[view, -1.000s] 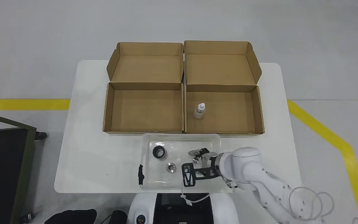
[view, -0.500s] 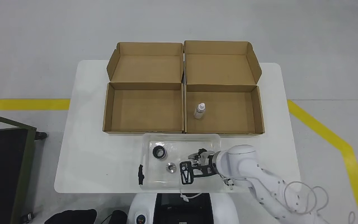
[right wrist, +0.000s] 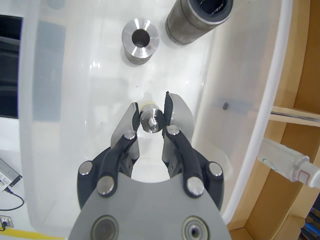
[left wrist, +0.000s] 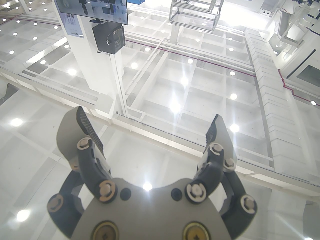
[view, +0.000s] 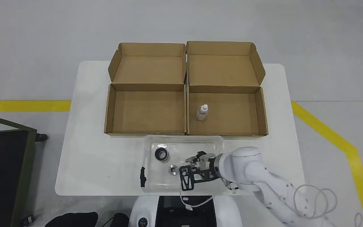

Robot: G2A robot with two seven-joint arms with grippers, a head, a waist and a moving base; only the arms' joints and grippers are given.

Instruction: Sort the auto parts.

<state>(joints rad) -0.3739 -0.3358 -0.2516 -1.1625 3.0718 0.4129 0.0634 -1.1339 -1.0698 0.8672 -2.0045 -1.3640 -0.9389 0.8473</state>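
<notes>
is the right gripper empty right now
No, the right gripper is shut on a small metal part inside the clear tray.

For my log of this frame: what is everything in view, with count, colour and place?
table: 1, white, under everything.
cardboard boxes: 2, brown, open, side by side on the table's far half.
bottle: 1, white, inside the right-hand box.
clear tray: 1, transparent, in front of the boxes.
sleeve: 1, grey with black bore, in the tray.
bushing: 1, silver, in the tray beside the sleeve.
stud: 1, silver, small, within the tray, gripped.
black piece: 1, on the table just outside the tray.
right gripper: 1, grey and black, closed on the stud.
left gripper: 1, open, facing the ceiling.
</notes>
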